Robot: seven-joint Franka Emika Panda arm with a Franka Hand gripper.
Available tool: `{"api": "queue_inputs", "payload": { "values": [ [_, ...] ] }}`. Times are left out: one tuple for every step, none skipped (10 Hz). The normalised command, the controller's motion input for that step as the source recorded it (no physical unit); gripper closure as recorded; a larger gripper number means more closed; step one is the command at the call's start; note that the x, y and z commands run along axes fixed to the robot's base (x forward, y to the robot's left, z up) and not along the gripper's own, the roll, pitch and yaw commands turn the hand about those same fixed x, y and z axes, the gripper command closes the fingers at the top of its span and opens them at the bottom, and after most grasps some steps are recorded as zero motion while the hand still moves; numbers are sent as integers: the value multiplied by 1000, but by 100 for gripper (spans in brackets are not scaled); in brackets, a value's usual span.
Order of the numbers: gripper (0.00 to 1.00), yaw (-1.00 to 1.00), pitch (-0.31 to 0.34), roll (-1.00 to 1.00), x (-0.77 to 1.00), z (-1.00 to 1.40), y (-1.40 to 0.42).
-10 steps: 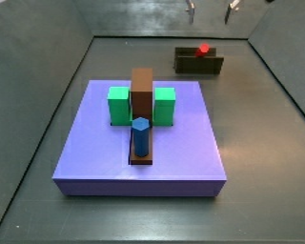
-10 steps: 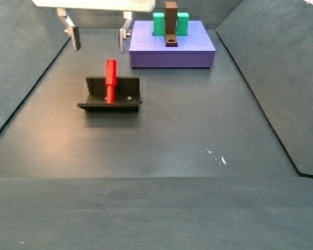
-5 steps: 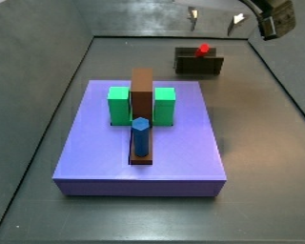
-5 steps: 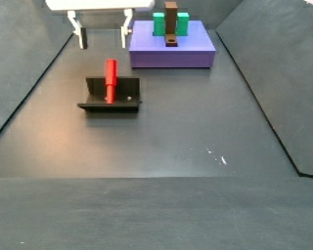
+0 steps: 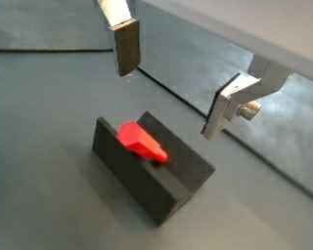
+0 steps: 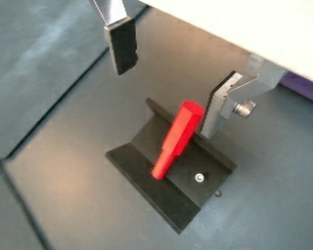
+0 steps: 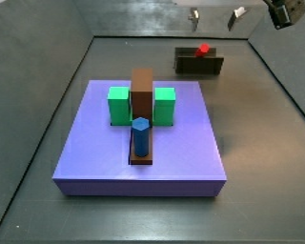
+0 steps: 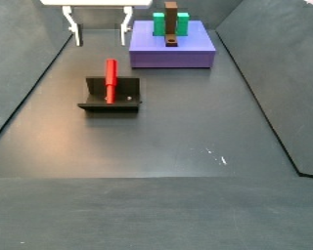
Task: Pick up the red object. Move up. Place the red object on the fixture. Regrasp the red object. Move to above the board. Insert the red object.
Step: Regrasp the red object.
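Note:
The red object [image 8: 111, 80] is a short red peg that rests on the fixture [image 8: 126, 91] and leans over its raised back wall. It shows in both wrist views [image 5: 144, 142] [image 6: 175, 140] and as a small red tip in a side view [image 7: 204, 49]. The fixture [image 7: 198, 65] is a dark bracket on the floor [image 5: 146, 181] [image 6: 166, 190]. My gripper [image 8: 102, 37] is open and empty. It hangs above the fixture, apart from the peg [image 7: 216, 16] [image 5: 168, 101] [image 6: 167, 100]. The purple board [image 7: 181, 143] lies away from the fixture [image 8: 195, 55].
On the board stand two green blocks [image 7: 118, 105] [image 7: 164, 105], a long brown bar [image 7: 142, 91] and a blue peg [image 7: 141, 133]. Grey walls [image 7: 41, 86] enclose the dark floor. A dark wrist part [image 7: 284, 11] shows at the top right.
My gripper has shifted slightly above the fixture and stays open. A dark wrist part has come into a side view. The red peg has not moved.

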Motion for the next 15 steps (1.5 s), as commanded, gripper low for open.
{"api": "queue_inputs", "payload": {
  "values": [
    [0,283,0,1000,11,-91,-254],
    [0,177,-14,1000,77,-277,-269],
    [0,86,0,866,389,-391,-257],
    [0,0,0,577,380,-583,-63],
    [0,51,0,429,157,-469,0],
    [0,149,-9,309,0,-234,31],
    [0,74,0,300,0,-157,0],
    [0,57,-6,217,0,-180,0],
    [0,91,-197,214,0,-306,0],
    [0,89,-231,214,-31,-389,0],
    [0,71,-146,186,0,-257,0],
    [0,0,-40,231,0,-140,63],
    [0,0,0,323,3,-31,0],
    [0,0,0,0,0,0,0],
    [100,0,0,0,0,0,0]
  ]
}}
